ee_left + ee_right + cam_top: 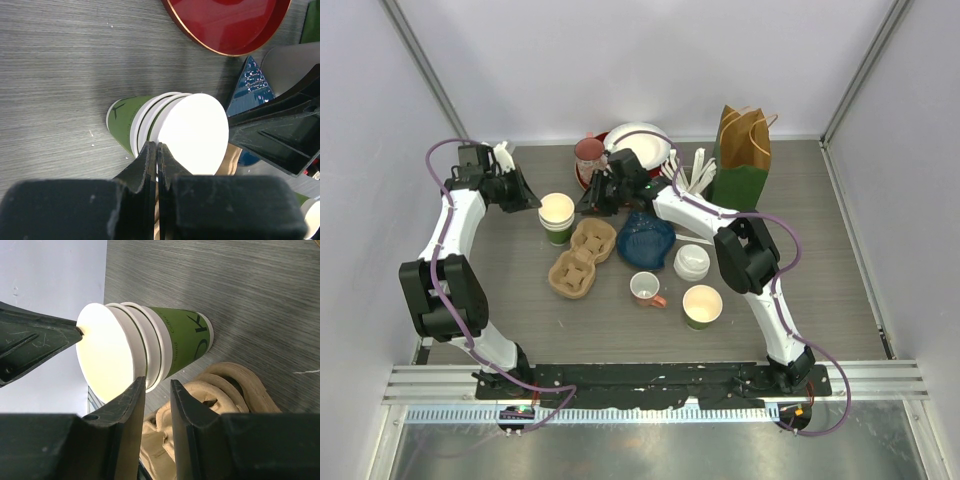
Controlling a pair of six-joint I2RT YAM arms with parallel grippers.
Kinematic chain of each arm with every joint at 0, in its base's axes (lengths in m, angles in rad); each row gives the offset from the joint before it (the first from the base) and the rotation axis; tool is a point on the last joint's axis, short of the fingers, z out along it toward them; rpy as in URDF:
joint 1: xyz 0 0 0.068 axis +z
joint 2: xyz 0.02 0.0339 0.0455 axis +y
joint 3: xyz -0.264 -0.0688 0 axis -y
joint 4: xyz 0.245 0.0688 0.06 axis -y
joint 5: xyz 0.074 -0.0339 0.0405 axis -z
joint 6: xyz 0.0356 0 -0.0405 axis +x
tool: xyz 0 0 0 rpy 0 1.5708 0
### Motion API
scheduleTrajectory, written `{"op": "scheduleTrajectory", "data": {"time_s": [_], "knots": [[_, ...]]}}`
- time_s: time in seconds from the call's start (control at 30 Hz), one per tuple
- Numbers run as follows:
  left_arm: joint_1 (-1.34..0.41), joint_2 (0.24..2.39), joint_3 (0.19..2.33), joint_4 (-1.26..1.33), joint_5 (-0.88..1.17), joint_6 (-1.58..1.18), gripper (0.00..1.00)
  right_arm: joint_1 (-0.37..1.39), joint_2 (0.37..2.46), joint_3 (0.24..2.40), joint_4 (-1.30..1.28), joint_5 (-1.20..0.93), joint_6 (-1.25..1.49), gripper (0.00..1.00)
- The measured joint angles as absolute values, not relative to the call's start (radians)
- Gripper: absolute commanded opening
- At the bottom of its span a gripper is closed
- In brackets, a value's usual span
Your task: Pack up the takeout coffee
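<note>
A stack of green cups [558,217] stands upright on the bench [820,250], left of centre and just behind a cardboard cup carrier [582,258]; the right wrist view shows the carrier right beside the stack's foot. Several cups sit nested in one another, their white rims showing one under the next. The top cup [105,355] is open, with a cream-white inside.

The left end effector [157,155] reaches the stack from the left. Its fingers are pressed together on the rim of the top cup, one on the outer wall and one over the white inside; in the right wrist view its black tip meets that rim on the far side.

The right end effector [157,385] comes in from the opposite side. Its fingers stand apart with a clear gap, straddling the edge of the stacked rims; whether either finger touches the paper I cannot tell.

A second, single green cup [702,306] stands open well apart at the near right. Between the two lie a blue plate [645,238], a white bowl [692,262] and a mug with a pink handle [645,288]. A green and brown paper bag [742,160] stands at the back right; a red plate [225,20] lies behind the stack.
</note>
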State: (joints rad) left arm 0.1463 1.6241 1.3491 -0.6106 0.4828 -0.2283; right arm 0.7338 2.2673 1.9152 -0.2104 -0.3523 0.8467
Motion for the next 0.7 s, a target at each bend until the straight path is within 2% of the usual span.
{"op": "scheduleTrajectory", "data": {"time_s": [0.37,0.7], "knots": [[0.150,1.625,1.336,-0.611,0.480,-0.233,0.03,0.734,2.269,1.919,-0.187,-0.385,0.876,0.32],[0.165,1.625,1.336,-0.586,0.563,-0.324,0.03,0.733,2.281,1.918,-0.189,-0.370,0.888,0.29]]}}
